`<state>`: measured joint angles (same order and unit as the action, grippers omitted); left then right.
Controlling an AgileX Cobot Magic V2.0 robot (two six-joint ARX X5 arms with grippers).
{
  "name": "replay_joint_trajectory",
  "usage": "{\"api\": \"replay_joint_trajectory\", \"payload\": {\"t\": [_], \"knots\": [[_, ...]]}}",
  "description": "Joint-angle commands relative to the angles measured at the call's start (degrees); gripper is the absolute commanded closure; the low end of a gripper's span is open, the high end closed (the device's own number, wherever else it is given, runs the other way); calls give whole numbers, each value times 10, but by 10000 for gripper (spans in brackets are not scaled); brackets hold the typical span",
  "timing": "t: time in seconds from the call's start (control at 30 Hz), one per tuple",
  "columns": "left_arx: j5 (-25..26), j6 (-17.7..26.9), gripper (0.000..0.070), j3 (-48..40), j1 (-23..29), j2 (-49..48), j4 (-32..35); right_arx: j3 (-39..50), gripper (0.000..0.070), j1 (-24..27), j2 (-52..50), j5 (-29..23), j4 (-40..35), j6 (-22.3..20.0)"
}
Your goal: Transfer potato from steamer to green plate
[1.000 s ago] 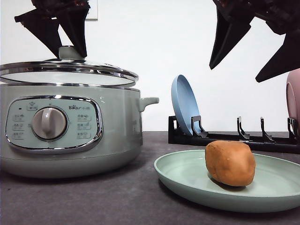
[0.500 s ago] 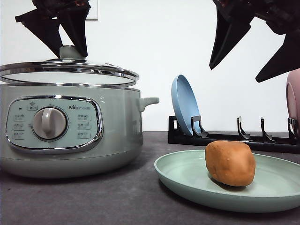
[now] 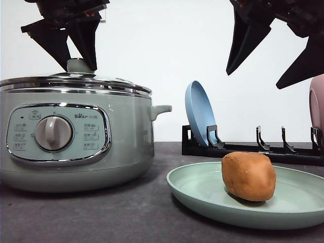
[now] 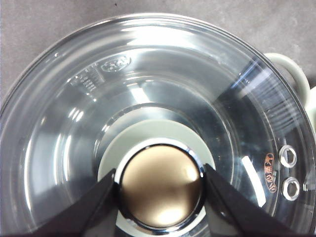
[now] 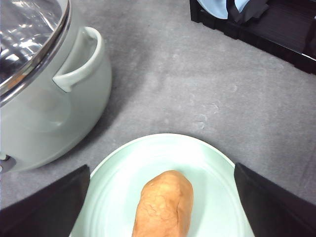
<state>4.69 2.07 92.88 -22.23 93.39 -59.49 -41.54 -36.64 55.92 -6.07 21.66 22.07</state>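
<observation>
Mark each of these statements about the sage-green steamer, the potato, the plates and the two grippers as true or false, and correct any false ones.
1. The lumpy orange-brown potato lies on the pale mint-green plate. True.
2. The glass lid is off the sage-green steamer and lies on the table. False: it sits on the steamer's rim.
3. The left gripper has a finger on each side of the lid's round knob. True.
4. The right gripper is shut on the potato. False: it is open above the potato, not touching it.
5. The blue plate lies flat on the table. False: it stands on edge in the black rack.
</observation>
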Motion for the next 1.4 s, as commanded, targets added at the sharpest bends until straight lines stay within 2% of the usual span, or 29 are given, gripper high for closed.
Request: {"api": "replay_joint_trajectory", "payload": {"t": [0.0,0.4,0.47,0.57,0.67,0.7,0.77,1.2,1.27,1.37], "knots": [[3,3,691,16,-3,10,16,-9,107,-3,4,-2,-2,-7],[2,3,691,14,-3,20,4,-9,107,-3,4,-2,-2,-13],[2,2,670,14,-3,21,-3,-9,107,-3,4,-2,-2,-13],[2,0,534,14,-3,21,-9,-9,107,-3,4,-2,-2,-14],[3,0,290,14,-4,21,-9,-9,107,-3,4,0,-2,-15],[3,0,236,15,-4,21,-9,-9,107,-3,4,0,-2,-15],[3,0,177,15,-4,20,-9,-9,107,-3,4,0,-1,-15],[4,-1,185,34,-4,-45,-9,-9,107,-3,4,1,4,-19],[13,-1,186,34,-4,-62,-13,-9,107,-3,4,4,4,-20],[54,-1,187,34,-4,-85,-24,-9,107,-3,4,23,6,-20]]}}
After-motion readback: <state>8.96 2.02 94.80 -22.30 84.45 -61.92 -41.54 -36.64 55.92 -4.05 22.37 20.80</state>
